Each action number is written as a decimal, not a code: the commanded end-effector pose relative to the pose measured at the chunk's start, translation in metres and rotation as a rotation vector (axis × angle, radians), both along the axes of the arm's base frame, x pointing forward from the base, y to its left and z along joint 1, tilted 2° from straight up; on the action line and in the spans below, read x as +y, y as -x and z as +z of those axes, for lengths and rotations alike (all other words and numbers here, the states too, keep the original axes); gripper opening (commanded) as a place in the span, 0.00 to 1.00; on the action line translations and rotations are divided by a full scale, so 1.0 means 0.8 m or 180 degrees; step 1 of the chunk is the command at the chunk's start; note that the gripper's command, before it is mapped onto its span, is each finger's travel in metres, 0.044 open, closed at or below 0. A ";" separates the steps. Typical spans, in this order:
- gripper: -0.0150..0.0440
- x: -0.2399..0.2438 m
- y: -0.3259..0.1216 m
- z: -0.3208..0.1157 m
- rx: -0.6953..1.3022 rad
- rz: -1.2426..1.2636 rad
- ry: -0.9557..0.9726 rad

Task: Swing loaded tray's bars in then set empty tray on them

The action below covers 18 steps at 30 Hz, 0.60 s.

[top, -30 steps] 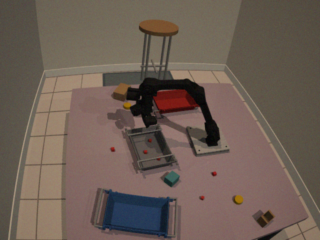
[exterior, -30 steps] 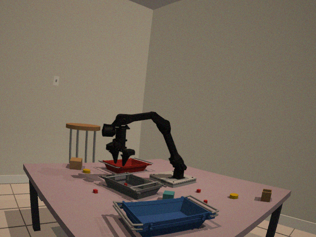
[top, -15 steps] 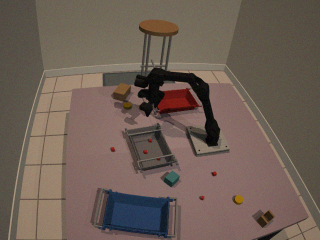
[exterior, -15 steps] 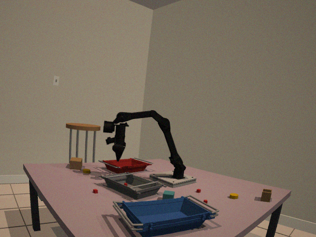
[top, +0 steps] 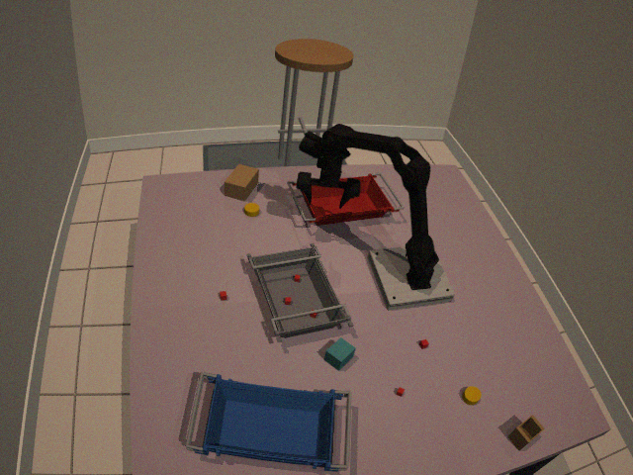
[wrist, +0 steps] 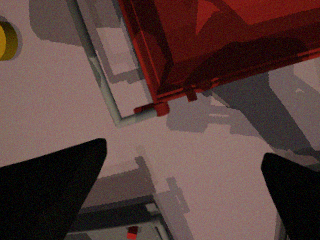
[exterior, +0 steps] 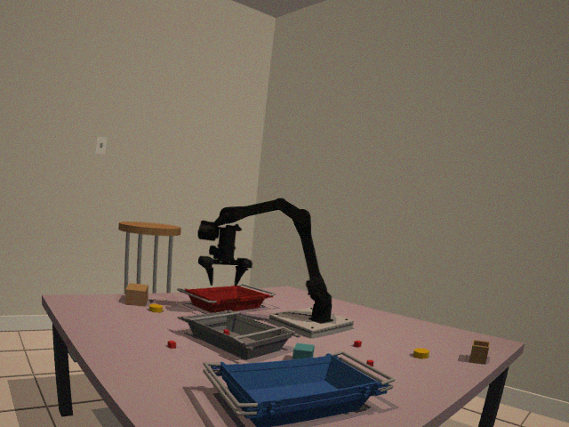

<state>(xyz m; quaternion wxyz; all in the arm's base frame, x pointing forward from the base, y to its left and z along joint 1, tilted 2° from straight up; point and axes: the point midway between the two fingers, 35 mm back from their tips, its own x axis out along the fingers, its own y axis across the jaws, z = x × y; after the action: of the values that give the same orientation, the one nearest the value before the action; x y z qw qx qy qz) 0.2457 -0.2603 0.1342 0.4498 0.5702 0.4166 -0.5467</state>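
The grey tray (top: pixel 330 286) (exterior: pixel 215 338) stands mid-table with red blocks inside. Its far bar (top: pixel 286 261) and near bar (top: pixel 309 313) both lie across its top. A corner of it shows low in the wrist view. The empty red tray (top: pixel 357 217) (exterior: pixel 229 302) (wrist: pixel 147 60) stands behind it, its bars out over its ends. My gripper (top: pixel 325 205) (exterior: pixel 224 284) (wrist: pixel 184 153) is open and empty, above the red tray's left part in the top view; its fingertips hang above the rim in the exterior view.
An empty blue tray (top: pixel 276 453) (exterior: pixel 312 406) is at the front, bars out. A teal block (top: pixel 339 353) (exterior: pixel 303 351) sits between it and the grey tray. A tan box (top: pixel 241 181) (exterior: pixel 137 294) and yellow disc (top: pixel 251 209) (exterior: pixel 156 308) are left of the red tray. Loose red blocks lie around.
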 end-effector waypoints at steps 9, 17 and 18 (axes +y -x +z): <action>1.00 -0.047 0.145 -0.037 -0.0011 -0.3777 -0.0181; 1.00 -0.047 0.145 -0.037 -0.0011 -0.3777 -0.0181; 1.00 -0.047 0.145 -0.037 -0.0011 -0.3777 -0.0181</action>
<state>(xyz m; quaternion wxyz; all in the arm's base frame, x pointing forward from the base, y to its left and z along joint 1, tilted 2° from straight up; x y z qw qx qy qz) 0.1322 -0.2985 0.1061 0.0664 0.7176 0.0534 -0.6913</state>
